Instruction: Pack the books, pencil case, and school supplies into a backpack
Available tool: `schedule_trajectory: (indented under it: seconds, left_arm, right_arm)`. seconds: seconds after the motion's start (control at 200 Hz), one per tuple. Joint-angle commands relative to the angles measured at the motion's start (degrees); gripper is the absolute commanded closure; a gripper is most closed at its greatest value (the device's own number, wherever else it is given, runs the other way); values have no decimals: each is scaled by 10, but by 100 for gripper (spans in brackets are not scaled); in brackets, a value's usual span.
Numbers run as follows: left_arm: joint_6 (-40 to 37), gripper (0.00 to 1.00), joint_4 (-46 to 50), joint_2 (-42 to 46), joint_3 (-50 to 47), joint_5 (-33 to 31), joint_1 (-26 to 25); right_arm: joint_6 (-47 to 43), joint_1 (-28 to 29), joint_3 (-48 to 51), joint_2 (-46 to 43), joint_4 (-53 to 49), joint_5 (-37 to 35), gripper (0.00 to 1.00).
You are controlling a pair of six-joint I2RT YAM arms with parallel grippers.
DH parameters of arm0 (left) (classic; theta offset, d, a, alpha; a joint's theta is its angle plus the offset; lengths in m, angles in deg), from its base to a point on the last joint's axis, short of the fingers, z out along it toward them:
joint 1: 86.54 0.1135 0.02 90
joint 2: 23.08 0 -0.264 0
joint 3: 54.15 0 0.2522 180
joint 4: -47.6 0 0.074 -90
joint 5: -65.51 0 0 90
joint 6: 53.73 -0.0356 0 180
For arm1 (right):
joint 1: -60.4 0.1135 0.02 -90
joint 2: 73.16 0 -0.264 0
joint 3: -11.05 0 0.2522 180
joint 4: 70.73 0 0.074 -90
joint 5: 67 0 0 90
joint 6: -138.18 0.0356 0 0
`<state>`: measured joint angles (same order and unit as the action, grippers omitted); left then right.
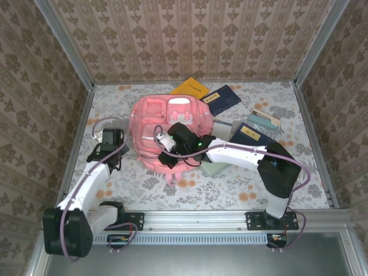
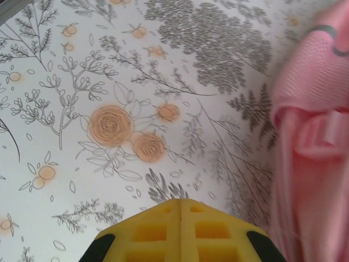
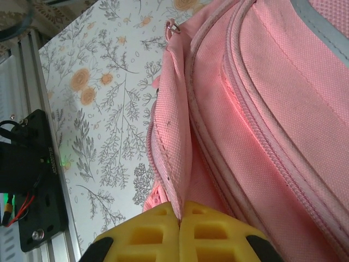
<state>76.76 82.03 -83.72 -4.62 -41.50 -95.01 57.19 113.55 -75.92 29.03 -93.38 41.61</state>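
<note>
- L gripper (image 2: pixel 180 204): jaws pressed together, empty, over bare cloth; pack (image 2: pixel 311 136) just right of tips, not touching.
- R gripper (image 3: pixel 180 210): jaws pinching thin fold of pack fabric beside zip seam; rest of pack up and right of tips.
- Books (image 1: pixel 224 99) and supplies (image 1: pixel 265 119) beyond and right of R jaws, outside pack; case (image 1: pixel 217 168) prob. under R arm, partly hidden.
- Risk: fold could slip out of pinch under hard pull, since bite looks shallow and fabric soft.
- Risk: w/ L jaws idle, nothing pins pack, so a pull may drag whole pack instead of opening it.
- Risk: may be tugging flap, not zip; can't tell if opening is unzipped.
- Surface: white cloth (image 2: pixel 109 125) w/ grey sprigs and orange blooms, flat, prob. slick under pack.
- Room: damask-papered walls (image 1: pixel 190 34) on three sides, alu posts at corners, rail (image 1: pixel 195 217) along near edge.
</note>
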Motion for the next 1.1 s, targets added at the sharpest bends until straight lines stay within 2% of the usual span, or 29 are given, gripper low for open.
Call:
schedule_trajectory:
  seconds: [0.0, 0.17, 0.23, 0.35, 0.47, 0.535, 0.765, 0.92, 1.095]
  left_arm:
    - [-16, 100, -45, -33, 30, 22, 16]
    - [-42, 100, -81, -14, 19, 134, 16]
    - [-45, 85, -73, 4, 5, 175, 17]
    - [-25, 67, -74, 49, -40, 273, 16]
    - [21, 59, -108, 104, -90, 353, 16]
    - [40, 50, -121, 126, -109, 380, 16]
    - [94, 47, -183, 129, -153, 458, 17]
    - [112, 48, -192, 115, -155, 472, 17]
    - [130, 51, -149, 158, -164, 469, 17]
  right_arm:
    - [-17, 1, -8, -34, -10, 6, 100]
    - [-8, -8, -15, -27, -6, 11, 100]
    - [-3, -16, -20, -25, -9, 19, 100]
    - [3, -35, -29, -23, -12, 47, 100]
    - [16, -51, -30, -22, -5, 70, 100]
    - [22, -56, -31, -23, -5, 76, 100]
    - [25, -60, -31, -26, -4, 81, 100]
    - [31, -65, -30, -26, 0, 79, 100]
    - [41, -73, -30, -24, 13, 72, 100]
